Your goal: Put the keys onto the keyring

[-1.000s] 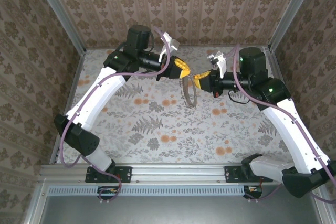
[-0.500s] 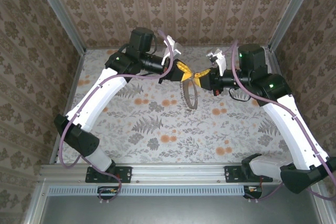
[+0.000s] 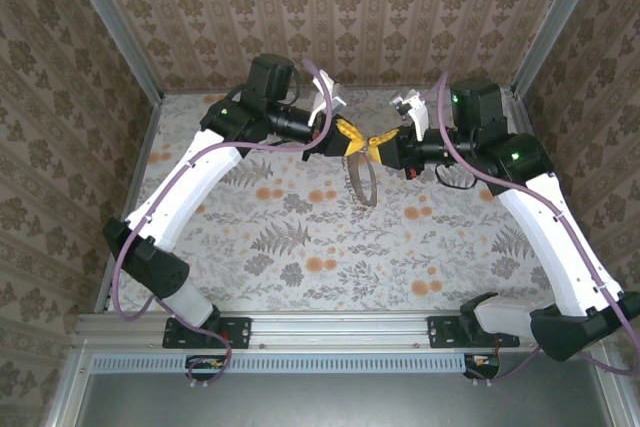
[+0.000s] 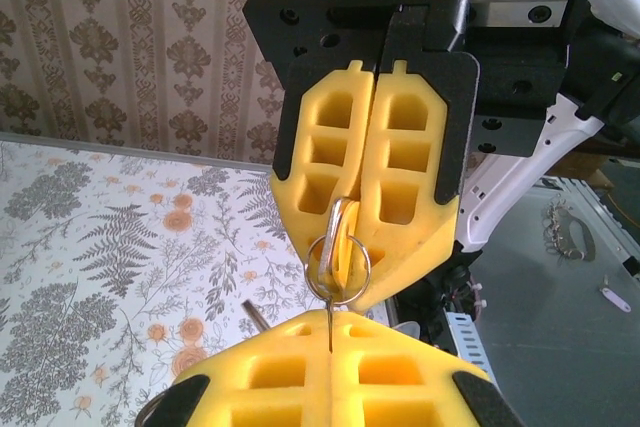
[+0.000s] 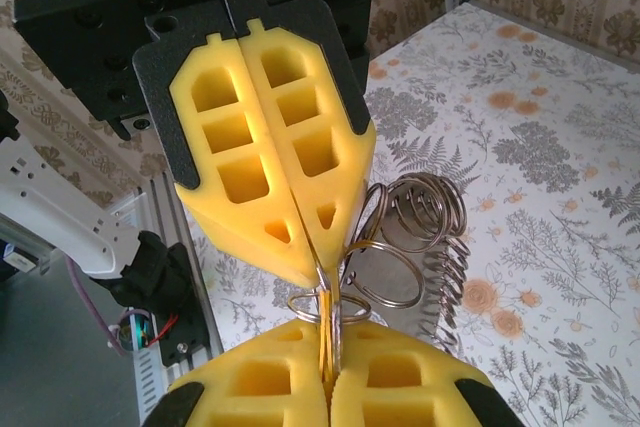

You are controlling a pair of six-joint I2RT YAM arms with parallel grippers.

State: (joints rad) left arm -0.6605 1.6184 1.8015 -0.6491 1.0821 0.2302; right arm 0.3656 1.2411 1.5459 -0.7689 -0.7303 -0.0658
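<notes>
Drawn closer since before, my shut left pincer meets tip-to-tip my right pincer, which grips the keyring hanging straight below.

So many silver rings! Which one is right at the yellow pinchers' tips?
The lone ring held at the right end effector's tip, between its shut yellow pads. The other rings hang loose in a bunch off to the side.

Top external: high at rear, angled down over whole table; far.
Left wrist: close-up, facing right gripper.
Right wrist: close-up, facing left gripper.
Shared: gripper meeting spot, table.
</notes>
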